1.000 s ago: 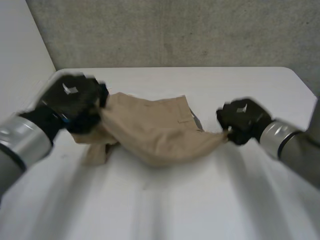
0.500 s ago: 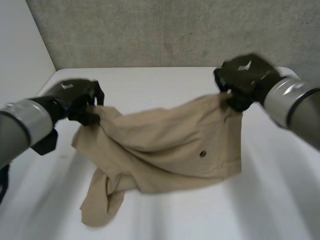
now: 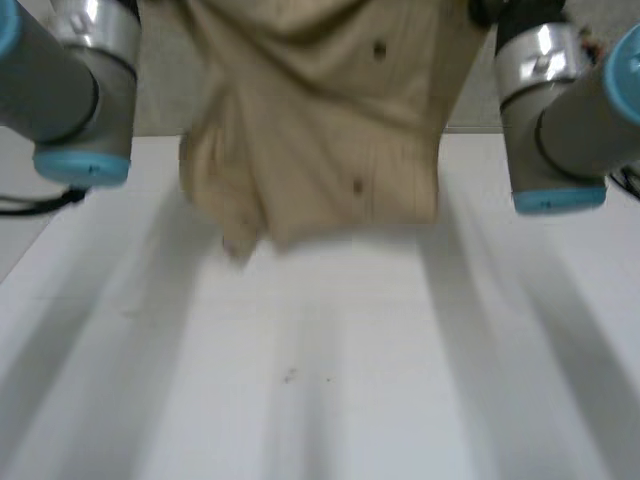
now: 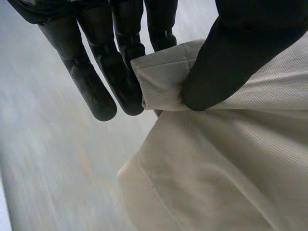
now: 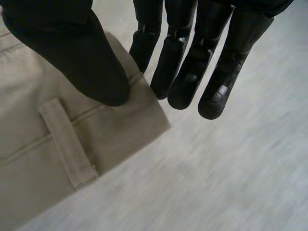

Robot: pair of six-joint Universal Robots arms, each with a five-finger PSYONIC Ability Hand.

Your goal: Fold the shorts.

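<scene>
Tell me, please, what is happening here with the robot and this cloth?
The robot holds a pair of beige shorts up over the white table. The left hand pinches one top corner between thumb and fingers. The right hand pinches the other top corner, beside a belt loop. The shorts hang spread between the two hands, and no fold is made yet.

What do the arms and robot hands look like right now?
Both arms are grey tubes with shiny metal bands and light-blue joint caps: left arm, right arm. The left robot hand and right robot hand are matte black, with segmented fingers and a broad rounded thumb.
</scene>
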